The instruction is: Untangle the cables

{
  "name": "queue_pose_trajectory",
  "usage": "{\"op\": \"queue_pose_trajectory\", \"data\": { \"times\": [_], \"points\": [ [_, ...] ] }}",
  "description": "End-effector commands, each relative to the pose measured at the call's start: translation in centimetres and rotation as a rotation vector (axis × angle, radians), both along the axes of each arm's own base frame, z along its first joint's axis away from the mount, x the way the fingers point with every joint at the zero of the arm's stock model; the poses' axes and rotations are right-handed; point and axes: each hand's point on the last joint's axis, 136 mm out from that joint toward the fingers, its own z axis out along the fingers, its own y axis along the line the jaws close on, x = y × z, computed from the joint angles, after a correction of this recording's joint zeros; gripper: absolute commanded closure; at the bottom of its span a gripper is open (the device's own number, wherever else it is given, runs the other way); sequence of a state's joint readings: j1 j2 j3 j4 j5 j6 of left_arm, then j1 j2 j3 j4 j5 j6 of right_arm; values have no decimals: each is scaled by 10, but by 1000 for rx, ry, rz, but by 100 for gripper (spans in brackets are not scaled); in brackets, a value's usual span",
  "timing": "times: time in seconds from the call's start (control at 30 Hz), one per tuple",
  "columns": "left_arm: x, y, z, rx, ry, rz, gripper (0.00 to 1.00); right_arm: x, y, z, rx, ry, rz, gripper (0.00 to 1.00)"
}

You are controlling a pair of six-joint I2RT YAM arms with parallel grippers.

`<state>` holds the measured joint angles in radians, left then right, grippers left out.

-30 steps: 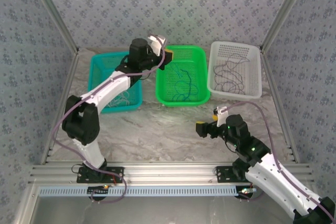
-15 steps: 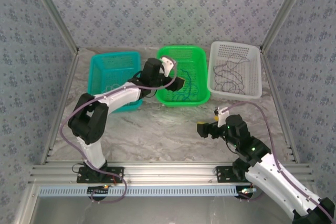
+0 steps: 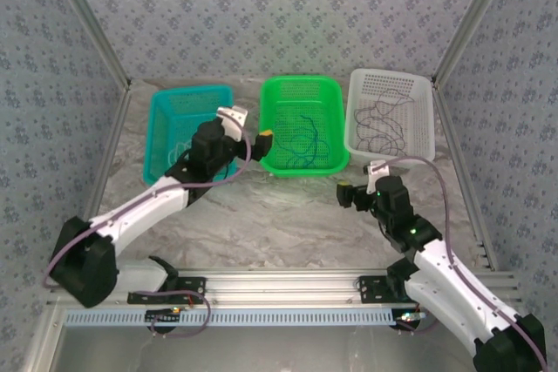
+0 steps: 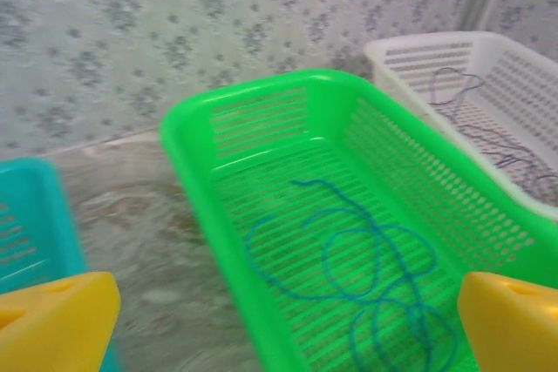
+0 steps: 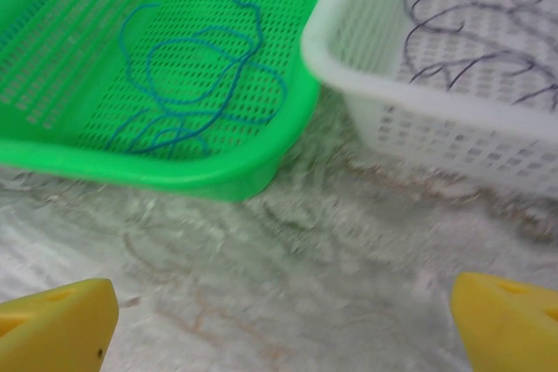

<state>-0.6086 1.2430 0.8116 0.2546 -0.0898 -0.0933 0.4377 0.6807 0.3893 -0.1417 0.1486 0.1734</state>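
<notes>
A thin blue cable point(image 3: 302, 140) lies in loose loops on the floor of the green basket point(image 3: 272, 102), also seen as the blue cable point(image 4: 366, 259) and the blue cable point(image 5: 199, 71). A dark cable point(image 3: 384, 121) squiggles inside the white basket point(image 3: 427, 111), and this dark cable point(image 5: 475, 37) shows in the right wrist view. My left gripper point(image 3: 254, 139) hovers open over the green basket's left wall point(image 4: 218, 241), nothing between its yellow fingertips point(image 4: 52, 320). My right gripper point(image 3: 349, 195) stands open and empty above the marble table, just in front of the two baskets.
A teal basket point(image 3: 179, 102) stands at the left, partly covered by my left arm. The three baskets sit side by side at the back. Patterned walls close the cell on three sides. Bare marble table point(image 3: 279, 215) stretches between the baskets and the arm bases.
My left gripper opened and drew back from above the green basket toward its near-left corner, the arm lowering. My right gripper moved forward toward the baskets.
</notes>
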Motion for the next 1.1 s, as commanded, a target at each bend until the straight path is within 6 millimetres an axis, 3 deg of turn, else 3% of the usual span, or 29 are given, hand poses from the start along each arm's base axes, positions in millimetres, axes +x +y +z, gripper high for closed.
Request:
{"op": "queue_pose_trajectory", "data": {
  "times": [0.0,0.2,0.33,0.43,0.53,0.7,0.87,1.07],
  "points": [
    [0,48,-2,108,-43,173,0,28,-11,45,-79,-159,-26,0],
    [-7,120,-8,128,-56,361,1,52,-28,52,-133,-189,-51,0],
    [-5,147,-15,138,-40,445,0,64,-45,69,-83,-246,-85,0],
    [4,176,-36,207,-12,552,1,73,-60,71,-72,-288,-124,0],
    [13,198,-61,193,46,585,1,85,-79,58,-68,-298,-170,0],
    [22,207,-80,181,47,547,1,104,-100,24,-56,-243,-206,3],
    [28,210,-96,182,58,502,1,121,-105,-4,-34,-184,-191,6],
    [34,205,-102,162,40,428,1,117,-100,-7,-33,-175,-160,4]
  ]
}}
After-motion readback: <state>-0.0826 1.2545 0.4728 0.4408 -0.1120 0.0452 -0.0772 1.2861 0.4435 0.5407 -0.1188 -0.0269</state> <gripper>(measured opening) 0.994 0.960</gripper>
